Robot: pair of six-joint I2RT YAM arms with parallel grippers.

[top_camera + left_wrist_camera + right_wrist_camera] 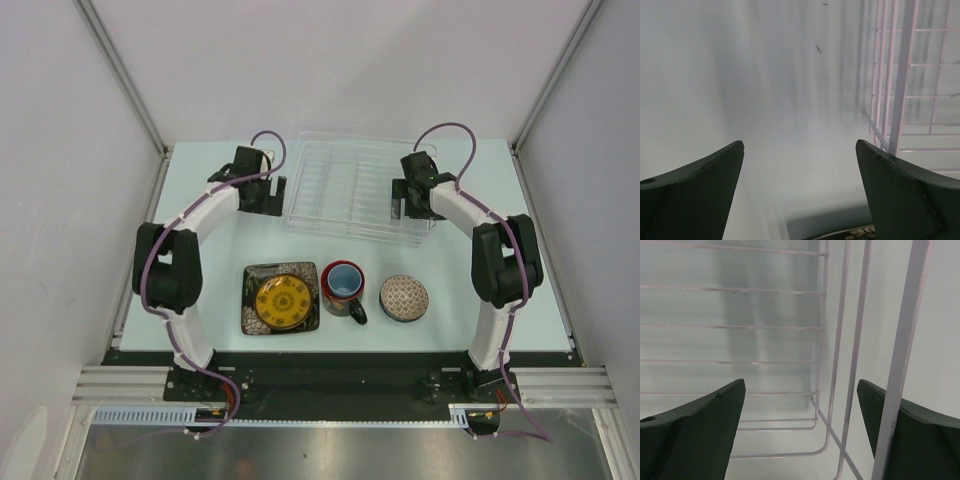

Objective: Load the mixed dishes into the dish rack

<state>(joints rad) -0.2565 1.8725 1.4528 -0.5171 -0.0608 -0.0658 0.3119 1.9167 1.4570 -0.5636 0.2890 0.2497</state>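
The clear dish rack (352,140) stands at the back middle of the table with nothing in it. In front of it, three dishes sit in a row. They are a square dark plate (280,298) with a yellow centre, a red mug (343,288) with a light-blue inside, and a small patterned bowl (404,298). My left gripper (264,200) hangs open just left of the rack. Its wrist view shows bare table between the fingers (715,175) and rack wires (901,75) at right. My right gripper (411,206) is open over the rack's right end, with the rack's wires (840,365) between its fingers and nothing held.
White enclosure walls close in the pale blue table (210,250) on the left, right and back. A black base bar and aluminium rail (330,380) run along the near edge. The plate's edge (860,232) shows at the bottom of the left wrist view.
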